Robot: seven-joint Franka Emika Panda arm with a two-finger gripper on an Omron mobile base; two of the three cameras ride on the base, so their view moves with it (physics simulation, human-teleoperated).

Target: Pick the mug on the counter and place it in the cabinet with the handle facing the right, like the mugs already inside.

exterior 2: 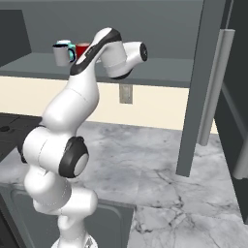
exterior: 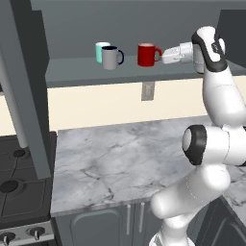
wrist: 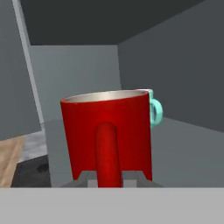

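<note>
The red mug (exterior: 146, 54) stands upright on the cabinet's grey shelf (exterior: 72, 73), to the right of the mugs inside. Its red handle (exterior: 157, 54) points right, toward my gripper (exterior: 162, 56), which reaches in from the right and is shut on it. In the hand view the mug (wrist: 87, 127) is close up, its handle (wrist: 108, 153) running down between my fingertips at the gripper (wrist: 109, 177). From the right base view the arm hides most of the mug (exterior 2: 82, 48). The marble counter (exterior: 120, 153) lies below.
A grey mug (exterior: 111, 57) with a dark handle and a teal mug (exterior: 100, 50) stand on the shelf left of the red one. An open cabinet door (exterior: 24, 86) hangs at the left. The black stove (exterior: 19, 182) borders the counter's left end.
</note>
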